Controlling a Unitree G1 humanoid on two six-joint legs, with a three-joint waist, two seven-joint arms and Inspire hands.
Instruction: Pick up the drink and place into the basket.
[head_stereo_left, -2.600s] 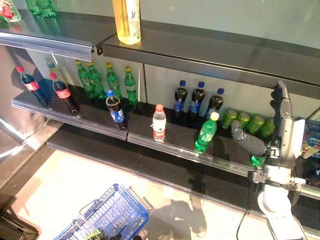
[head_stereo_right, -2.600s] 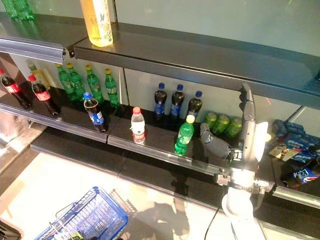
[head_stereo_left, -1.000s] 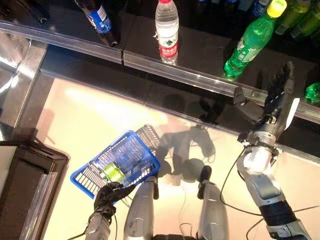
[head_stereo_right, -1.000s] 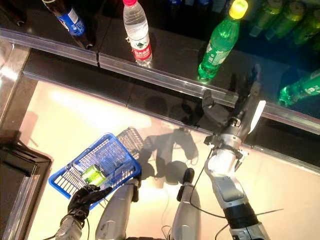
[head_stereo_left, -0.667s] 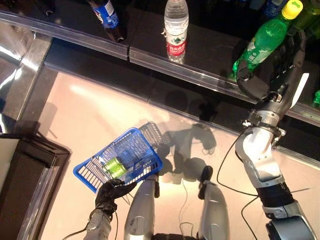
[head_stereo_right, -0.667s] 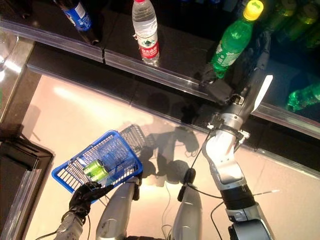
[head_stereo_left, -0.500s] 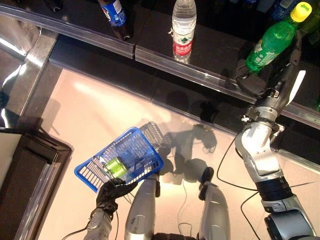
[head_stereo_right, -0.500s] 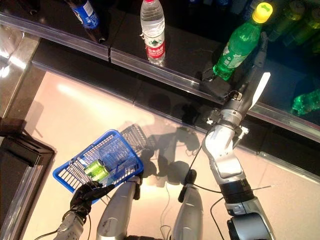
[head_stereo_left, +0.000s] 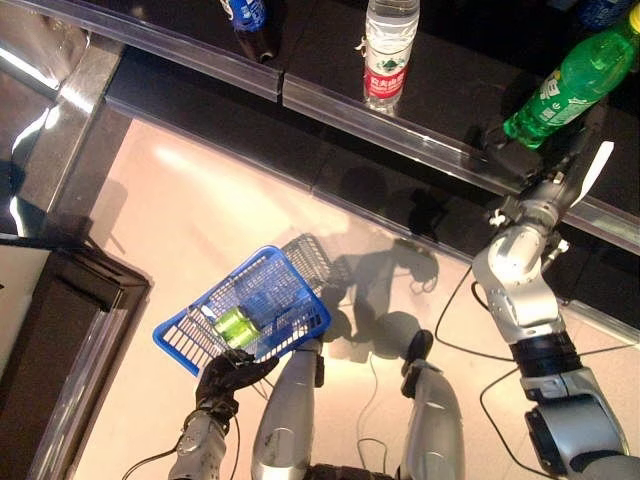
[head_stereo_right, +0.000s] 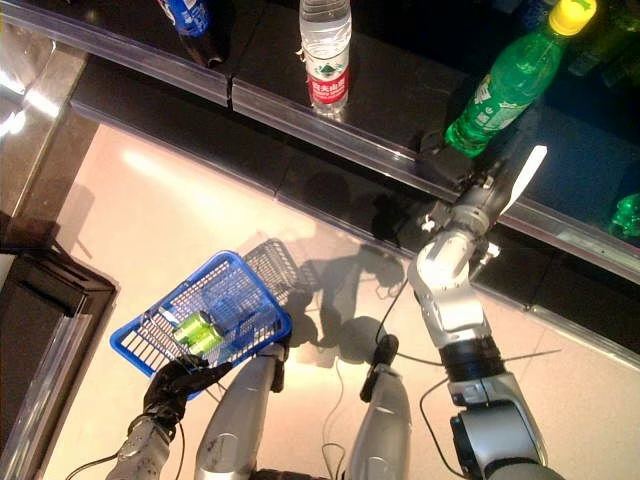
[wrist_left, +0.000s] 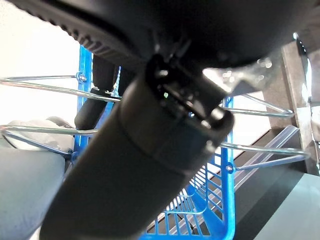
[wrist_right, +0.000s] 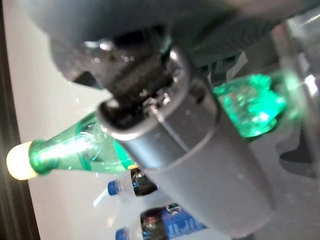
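Green, with a yellow cap, the bottle (head_stereo_right: 505, 87) stands on the dark shelf (head_stereo_right: 380, 95), with the right hand (head_stereo_right: 470, 190) at its base; whether its fingers close is unclear. The left hand (head_stereo_right: 172, 390) grips the blue basket (head_stereo_right: 215, 315), which holds two green cans (head_stereo_right: 198, 333).

Green yellow-capped bottle (head_stereo_right: 500, 92) stood upright at shelf (head_stereo_right: 380, 150) edge; blue wire basket (head_stereo_right: 205, 315) held low, two green cans (head_stereo_right: 197, 333) inside.
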